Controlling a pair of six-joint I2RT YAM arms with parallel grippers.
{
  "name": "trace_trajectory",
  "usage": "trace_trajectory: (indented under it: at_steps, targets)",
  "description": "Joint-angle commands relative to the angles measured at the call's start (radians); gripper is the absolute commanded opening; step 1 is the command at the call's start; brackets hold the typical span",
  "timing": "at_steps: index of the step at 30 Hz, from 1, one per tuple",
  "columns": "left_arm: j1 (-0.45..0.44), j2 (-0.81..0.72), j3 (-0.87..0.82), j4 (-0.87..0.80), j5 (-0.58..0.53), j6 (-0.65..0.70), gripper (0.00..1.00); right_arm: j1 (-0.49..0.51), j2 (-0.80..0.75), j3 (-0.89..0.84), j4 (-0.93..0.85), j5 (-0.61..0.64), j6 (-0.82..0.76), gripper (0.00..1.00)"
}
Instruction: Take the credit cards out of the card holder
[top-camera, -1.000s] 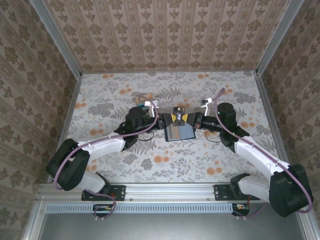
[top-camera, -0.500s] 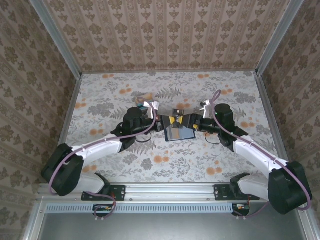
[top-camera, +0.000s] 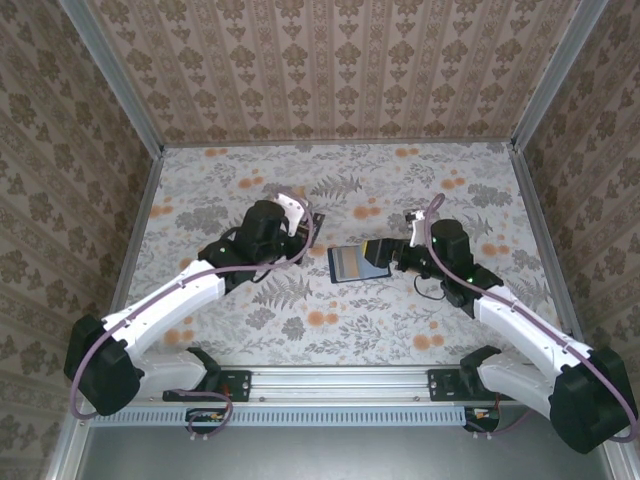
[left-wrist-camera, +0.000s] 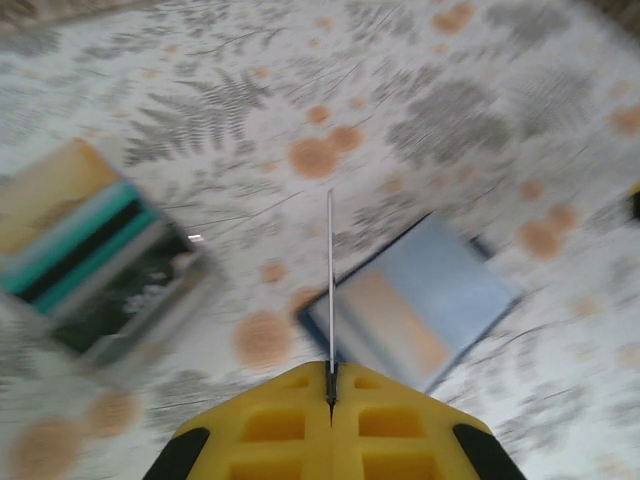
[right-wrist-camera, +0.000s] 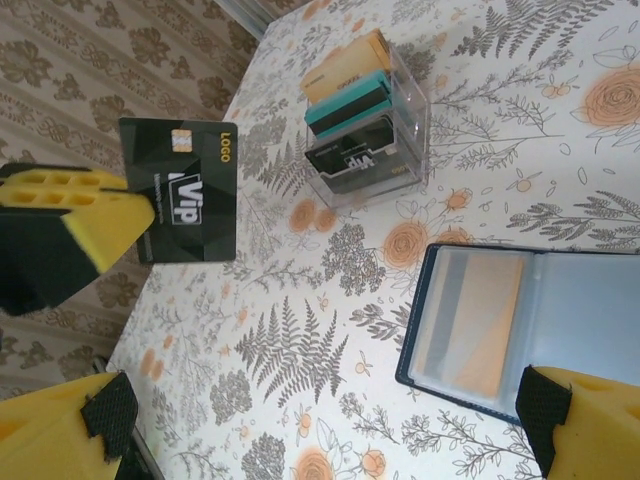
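Left gripper (left-wrist-camera: 330, 383) clamped tight on black VIP card (right-wrist-camera: 182, 190), the card pinched by one edge between yellow pads and held up off the table (right-wrist-camera: 300, 340). Card holder (right-wrist-camera: 510, 330) lies open and flat, well apart from that card, with a tan card (right-wrist-camera: 480, 325) in its pocket. Right gripper (right-wrist-camera: 325, 410) spread wide, holding nothing; holder on the table, well below its fingers. Clear rack (right-wrist-camera: 368, 125) of cards stands beyond

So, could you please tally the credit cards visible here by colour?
Black: 2, the held card and the front card in the clear rack.
Tan: 2, the back card in that rack and the pocketed card in the card holder.
Teal: 1, the middle card.
Total: 5.
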Motion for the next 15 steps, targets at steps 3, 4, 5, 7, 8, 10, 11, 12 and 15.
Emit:
trace_trajectory:
  at_steps: [3, 4, 5, 7, 8, 10, 11, 12, 15]
  targets:
    - [0.005, 0.029, 0.063, -0.137, -0.175, 0.434, 0.0, 0.02, -0.027, -0.025, -0.01, 0.063, -0.039, 1.0]
    - [0.008, 0.04, 0.071, -0.143, -0.183, 0.482, 0.0, 0.02, -0.029, -0.025, -0.009, 0.064, -0.038, 1.0]
    - [0.009, 0.052, 0.073, -0.145, -0.184, 0.554, 0.0, 0.02, -0.029, -0.026, -0.009, 0.066, -0.039, 1.0]
    - [0.015, 0.067, 0.054, -0.115, -0.199, 0.687, 0.0, 0.022, -0.029, -0.027, -0.009, 0.067, -0.037, 1.0]
    - [0.022, 0.075, 0.039, -0.09, -0.21, 0.747, 0.0, 0.022, -0.029, -0.028, -0.007, 0.065, -0.037, 1.0]
    - [0.049, 0.093, 0.026, -0.039, -0.221, 0.81, 0.0, 0.023, -0.029, -0.027, -0.009, 0.06, -0.039, 1.0]
    - [0.071, 0.104, 0.032, -0.035, -0.194, 0.822, 0.0, 0.024, -0.029, -0.028, -0.009, 0.063, -0.039, 1.0]
    - [0.09, 0.114, 0.044, -0.039, -0.164, 0.828, 0.0, 0.024, -0.029, -0.03, -0.01, 0.068, -0.039, 1.0]
    - [0.115, 0.157, 0.066, -0.032, -0.141, 0.866, 0.0, 0.024, -0.028, -0.031, -0.011, 0.075, -0.037, 1.0]
